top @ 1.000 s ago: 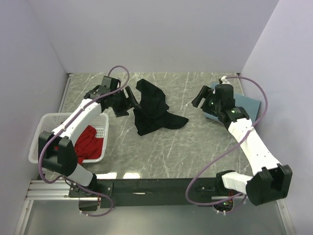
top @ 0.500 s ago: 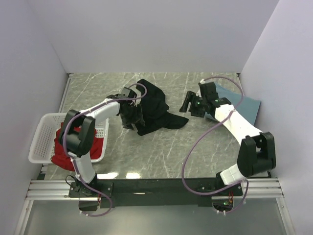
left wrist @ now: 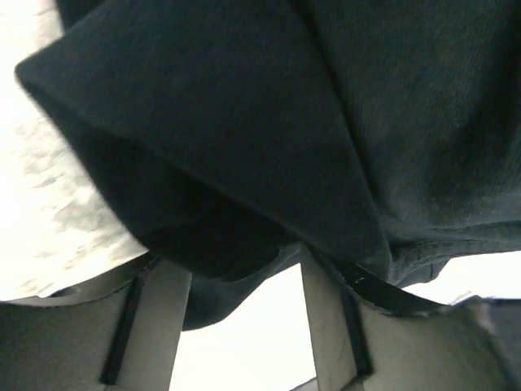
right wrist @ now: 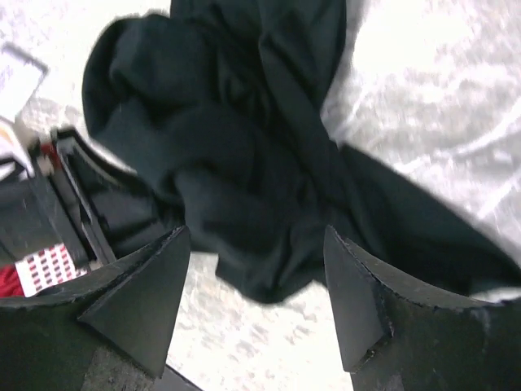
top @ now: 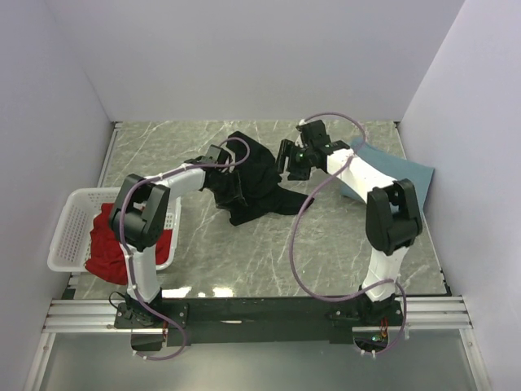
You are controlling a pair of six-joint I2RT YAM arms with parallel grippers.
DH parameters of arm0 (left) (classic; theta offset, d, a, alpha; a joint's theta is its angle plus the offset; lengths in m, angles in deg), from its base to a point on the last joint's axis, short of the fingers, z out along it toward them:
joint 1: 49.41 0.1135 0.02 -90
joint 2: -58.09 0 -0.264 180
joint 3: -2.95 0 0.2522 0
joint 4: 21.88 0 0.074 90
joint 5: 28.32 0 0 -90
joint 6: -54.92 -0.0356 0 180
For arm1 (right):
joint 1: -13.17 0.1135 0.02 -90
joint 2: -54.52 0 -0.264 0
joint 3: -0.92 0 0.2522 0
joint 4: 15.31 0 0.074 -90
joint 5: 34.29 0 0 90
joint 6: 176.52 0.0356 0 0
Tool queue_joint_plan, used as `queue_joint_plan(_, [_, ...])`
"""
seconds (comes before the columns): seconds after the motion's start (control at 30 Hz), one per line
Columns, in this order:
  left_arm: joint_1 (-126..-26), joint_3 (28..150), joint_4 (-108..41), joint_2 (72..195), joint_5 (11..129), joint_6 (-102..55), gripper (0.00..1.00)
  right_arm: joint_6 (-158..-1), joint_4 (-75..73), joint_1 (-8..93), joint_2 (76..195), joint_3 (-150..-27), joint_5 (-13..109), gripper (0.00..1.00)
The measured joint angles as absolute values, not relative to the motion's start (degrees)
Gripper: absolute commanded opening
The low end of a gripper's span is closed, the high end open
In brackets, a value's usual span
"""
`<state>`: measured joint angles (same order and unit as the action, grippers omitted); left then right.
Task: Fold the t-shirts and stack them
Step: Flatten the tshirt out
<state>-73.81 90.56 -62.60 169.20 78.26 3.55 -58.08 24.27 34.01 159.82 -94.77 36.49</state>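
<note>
The black t-shirt [top: 259,181] lies crumpled in the middle of the table and fills the left wrist view [left wrist: 285,130] and the right wrist view [right wrist: 236,155]. My left gripper [top: 230,186] is open at its left edge, with a fold of black cloth between its fingers [left wrist: 159,326]. My right gripper [top: 286,160] is open just above the shirt's right side, fingers [right wrist: 358,301] apart over it. The red t-shirt [top: 110,240] sits in the basket. The dusty-blue t-shirt [top: 399,173] lies flat at the far right.
The white latticed basket [top: 72,224] stands at the left table edge. Purple cables loop over both arms. White walls close in the back and both sides.
The right gripper has swung left from the blue shirt to the black shirt's right side. The left gripper has moved right onto the black shirt's left edge.
</note>
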Motion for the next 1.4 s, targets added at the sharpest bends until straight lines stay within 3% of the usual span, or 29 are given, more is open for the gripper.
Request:
queue_joint_plan(0.1, [-73.77,90.66,-61.7,169.75,79.7,3.68,0.46,-57.75,24.36,34.03,163.05,-97.86,36.05,0.69])
queue_joint_plan(0.13, [-73.77,90.82,-61.46,170.12,80.16,3.64,0.38,-57.62,24.42,34.03,163.99,-98.69,35.55,0.64])
queue_joint_plan(0.17, [-73.77,91.08,-61.29,170.56,80.66,3.75,0.34,-57.44,24.45,34.03,164.84,-99.41,34.94,0.52])
queue_joint_plan(0.2, [-73.77,91.23,-61.11,170.99,80.97,3.72,0.26,-57.25,24.49,34.03,165.54,-99.95,34.41,0.47])
queue_joint_plan(0.4, [-73.47,91.58,-60.94,171.74,81.3,3.72,0.01,-56.22,24.8,34.03,169.83,-102.66,27.74,0.1])
queue_joint_plan(0.47, [-73.09,91.56,-60.96,171.69,81.32,3.75,0.0,-56.09,25.21,34.03,169.89,-102.66,25.38,0.0])
queue_joint_plan(0.77, [-69.4,90.14,-61.79,164.5,80.82,5.08,0.0,-55.67,27.27,29.2,164.71,-101.62,22.94,0.0])
queue_joint_plan(1.13, [-62.03,92.59,-68.06,146.14,79.26,2.94,0.0,-56.96,32.86,11.61,137.28,-101.46,27.68,0.0])
queue_joint_plan(1.4, [-58.3,98.1,-71.3,134.62,85.45,-0.8,0.0,-59.91,37.19,10.23,120.91,-102.99,32.14,0.0])
